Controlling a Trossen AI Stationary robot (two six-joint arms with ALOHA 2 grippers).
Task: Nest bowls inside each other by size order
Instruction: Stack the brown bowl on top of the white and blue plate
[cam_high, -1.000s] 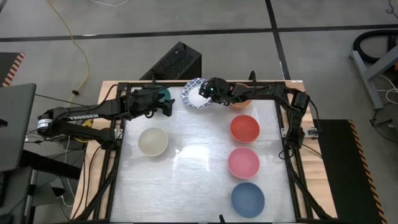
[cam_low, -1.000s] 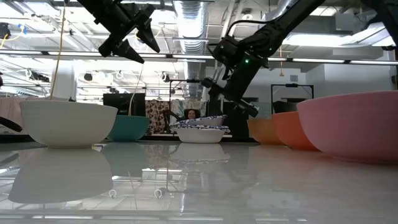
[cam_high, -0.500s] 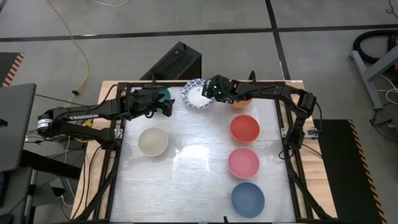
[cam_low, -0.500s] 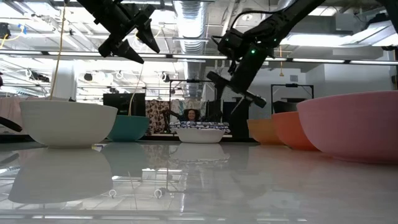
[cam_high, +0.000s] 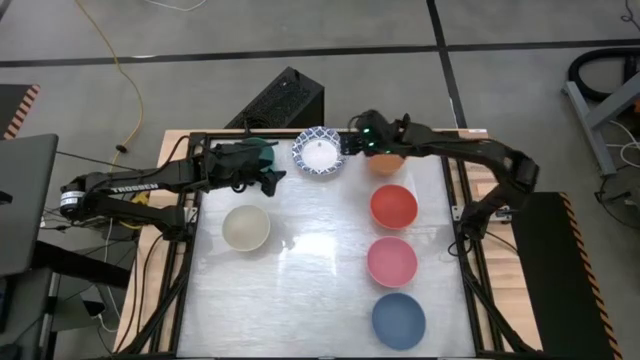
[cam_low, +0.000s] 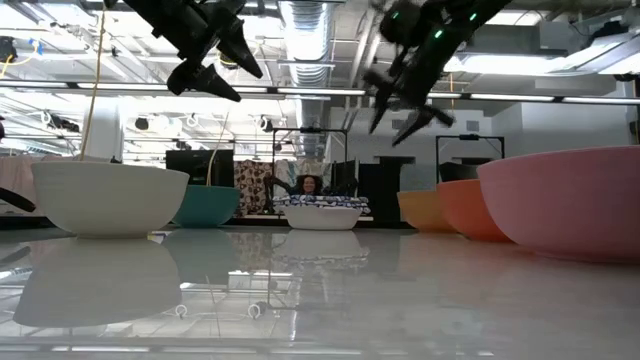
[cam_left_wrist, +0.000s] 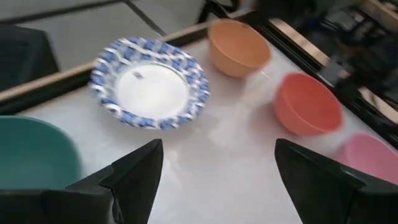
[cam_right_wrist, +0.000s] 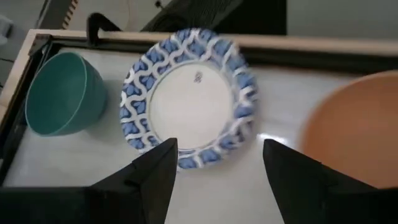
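Note:
A white bowl with a blue patterned rim (cam_high: 318, 154) stands on its base at the table's far middle. A teal bowl (cam_right_wrist: 59, 93) is to its left and an orange bowl (cam_left_wrist: 237, 46) to its right. Cream (cam_high: 245, 227), red (cam_high: 393, 206), pink (cam_high: 391, 261) and blue (cam_high: 398, 319) bowls stand apart on the table. My left gripper (cam_low: 250, 87) hangs open high above the teal bowl. My right gripper (cam_low: 385, 137) hangs open high between the patterned bowl and the orange one. Neither has anything between its fingers.
A black frame (cam_high: 190, 230) rims the white table. The red, pink and blue bowls form a row down the right side. The cream bowl stands alone on the left, with bare tabletop (cam_high: 310, 290) in the middle and near part. A black box (cam_high: 285, 100) lies beyond the far edge.
My right gripper has risen from just above the patterned bowl, drawn back toward the table's right edge and rolled about its own axis, still open. The patterned bowl has settled level in place on the table. My left gripper has swung its fingers a little sideways without leaving its place.

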